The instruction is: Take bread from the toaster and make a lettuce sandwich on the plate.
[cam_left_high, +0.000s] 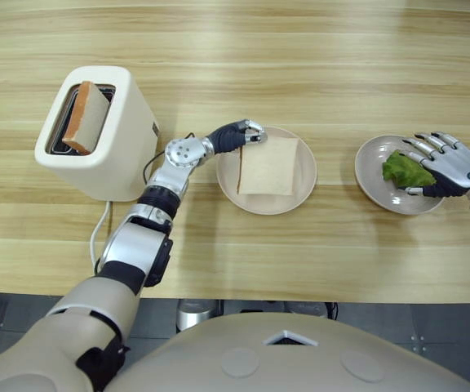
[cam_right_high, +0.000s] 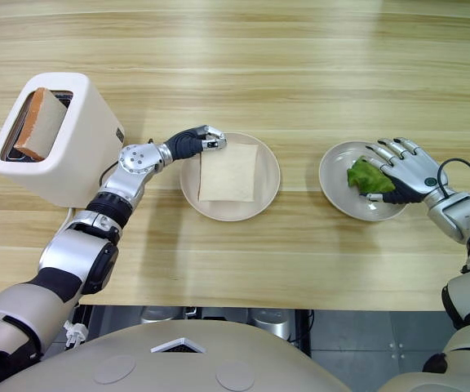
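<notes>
Bread slice (cam_left_high: 268, 166): pale, square, lies flat on the centre plate (cam_left_high: 307, 186), roughly mid-bench (cam_left_high: 300, 49) and closer to the near edge than the far one. It covers most of the plate, w/ bare rim showing at right and near sides.

Left robot hand (cam_left_high: 243, 135) sits at the plate's far-left rim, right by the slice's far-left corner. It's curled in narrow, tips drawn together. Can't tell if the tips touch the slice; nothing looks lifted. The forearm runs back twd the near-left edge of the bench, passing just beside the toaster.

Toaster (cam_left_high: 121, 155): cream, boxy, stands twd the left end of the bench, left of the centre plate and apart from it. Second slice (cam_left_high: 88, 118) stands in its slot, brown crust up, sticking out well above the top. A white cord (cam_left_high: 96, 233) trails from the toaster's near side to the near edge.

Lettuce (cam_left_high: 406, 170): green leaf on the right plate (cam_left_high: 370, 167), twd the right end of the bench, well apart from the centre plate. Right robot hand (cam_left_high: 451, 167) comes in from the right edge and is laid over the leaf, digits across its top and thumb in against its near side, but it's not yet gripping the lettuce, which is at the plate's right half.
</notes>
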Robot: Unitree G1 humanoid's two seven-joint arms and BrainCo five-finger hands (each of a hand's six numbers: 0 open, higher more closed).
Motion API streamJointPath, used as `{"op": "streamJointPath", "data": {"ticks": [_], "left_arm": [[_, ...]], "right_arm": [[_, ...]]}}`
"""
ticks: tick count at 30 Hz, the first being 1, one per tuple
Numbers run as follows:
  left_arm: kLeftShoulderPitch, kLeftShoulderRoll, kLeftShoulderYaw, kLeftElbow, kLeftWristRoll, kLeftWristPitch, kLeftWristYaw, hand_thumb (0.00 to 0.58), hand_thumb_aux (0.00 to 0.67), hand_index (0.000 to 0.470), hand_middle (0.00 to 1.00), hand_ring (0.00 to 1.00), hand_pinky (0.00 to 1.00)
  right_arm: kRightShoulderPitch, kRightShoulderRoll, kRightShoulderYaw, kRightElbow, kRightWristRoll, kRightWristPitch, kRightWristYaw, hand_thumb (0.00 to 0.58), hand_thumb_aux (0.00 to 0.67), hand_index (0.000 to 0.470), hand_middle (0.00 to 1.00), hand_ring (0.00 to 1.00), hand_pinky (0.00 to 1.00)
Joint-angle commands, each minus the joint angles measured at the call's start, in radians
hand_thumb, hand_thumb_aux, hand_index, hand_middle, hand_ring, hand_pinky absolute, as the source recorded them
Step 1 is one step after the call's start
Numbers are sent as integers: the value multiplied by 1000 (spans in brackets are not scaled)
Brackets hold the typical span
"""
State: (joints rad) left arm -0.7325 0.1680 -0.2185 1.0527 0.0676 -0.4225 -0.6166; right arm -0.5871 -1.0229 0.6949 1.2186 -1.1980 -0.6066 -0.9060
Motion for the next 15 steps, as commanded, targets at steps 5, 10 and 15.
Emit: {"op": "streamJointPath", "data": {"ticks": [5, 10, 15], "left_arm": [[-25, 1, -16, 98, 80, -38, 67, 580, 670, 460, 1000, 1000, 1000], [-32, -1, -36, 109, 133, -49, 99, 545, 504, 346, 365, 365, 365], [-40, 12, -67, 106, 205, -62, 154, 0, 0, 0, 0, 0, 0]], "right_arm": [[2, 24, 39, 17, 5, 23, -12, 564, 557, 382, 0, 0, 0], [3, 28, 47, 15, 14, 22, -21, 580, 665, 456, 0, 0, 0], [5, 30, 42, 8, 26, 11, -26, 580, 670, 460, 0, 0, 0]]}}
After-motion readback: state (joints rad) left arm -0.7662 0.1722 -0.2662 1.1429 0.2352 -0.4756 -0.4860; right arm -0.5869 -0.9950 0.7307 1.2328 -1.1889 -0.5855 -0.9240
